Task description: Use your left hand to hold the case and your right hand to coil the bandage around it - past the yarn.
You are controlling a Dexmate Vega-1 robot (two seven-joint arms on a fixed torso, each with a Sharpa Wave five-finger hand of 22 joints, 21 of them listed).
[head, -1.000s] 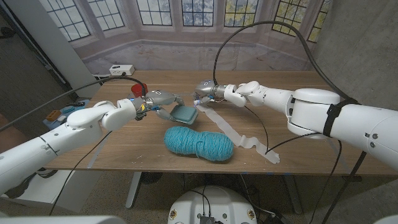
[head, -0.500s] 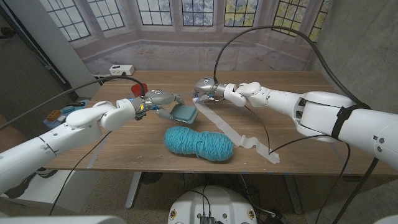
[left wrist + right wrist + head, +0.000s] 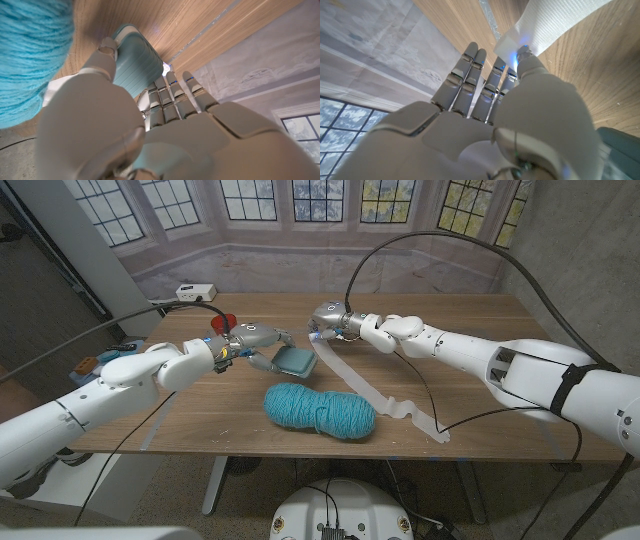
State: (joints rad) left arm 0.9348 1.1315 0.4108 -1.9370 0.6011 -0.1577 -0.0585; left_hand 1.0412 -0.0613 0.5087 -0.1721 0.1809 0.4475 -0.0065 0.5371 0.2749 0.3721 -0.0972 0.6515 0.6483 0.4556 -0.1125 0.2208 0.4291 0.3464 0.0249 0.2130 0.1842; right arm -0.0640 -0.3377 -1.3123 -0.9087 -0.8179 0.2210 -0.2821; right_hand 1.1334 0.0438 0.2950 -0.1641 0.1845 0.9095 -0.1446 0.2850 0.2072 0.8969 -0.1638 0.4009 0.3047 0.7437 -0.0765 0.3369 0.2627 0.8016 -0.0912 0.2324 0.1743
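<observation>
Case (image 3: pixel 297 360) is sitting gripped in the left robot hand (image 3: pixel 252 341) past the yarn (image 3: pixel 319 410), steadying it while the right robot hand (image 3: pixel 335 320) is pinching the bandage (image 3: pixel 372 393) end just beside it for coiling

The left arm reaches in from the lower left corner across the tabletop (image 3: pixel 180 405), forearm angled up toward the middle. Its left hand (image 3: pixel 256 343) grips the case (image 3: pixel 297 361): in the left wrist view the thumb lies along one edge of the case and the other fingers (image 3: pixel 172 97) wrap its far side. The right arm stretches in from the right, nearly level, elbow high. Its right hand (image 3: pixel 333 321) is raised just beside the case and pinches the bandage (image 3: pixel 372 392) end between thumb and fingers (image 3: pixel 470 80), the rest of them extended straight together.
</observation>
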